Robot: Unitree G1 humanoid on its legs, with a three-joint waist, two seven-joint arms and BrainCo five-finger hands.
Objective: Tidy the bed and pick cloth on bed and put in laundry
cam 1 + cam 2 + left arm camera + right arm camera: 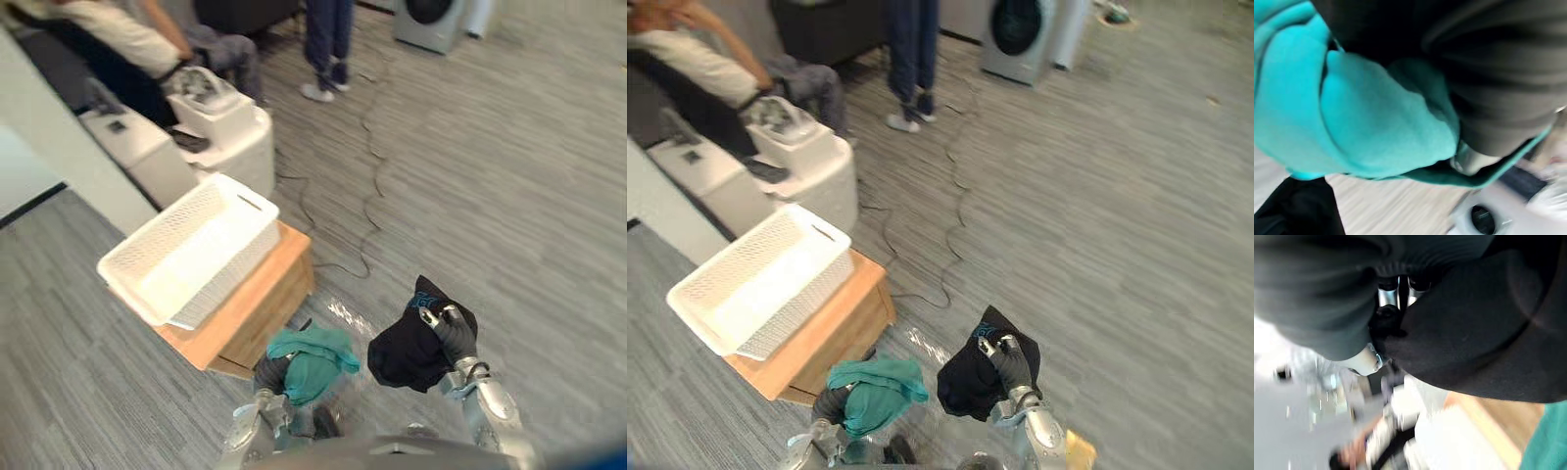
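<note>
Item 1: left hand (pixel 268 373), fingers curling round a bunched teal cloth (pixel 315 356), which is hanging from it above the floor.
Item 2: right hand (pixel 454 334), near the left one, clenching a black cloth (pixel 404 354) that is draping over its fingers.
Item 3: 1 white laundry basket (pixel 231 275), sitting on a low wooden table (pixel 266 294), ahead and left of the left hand, apart from both cloths.

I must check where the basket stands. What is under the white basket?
The white basket rests on a low wooden table, covering most of its top. The part of the tabletop beneath the basket is hidden, so anything lying there cannot be seen.
</note>
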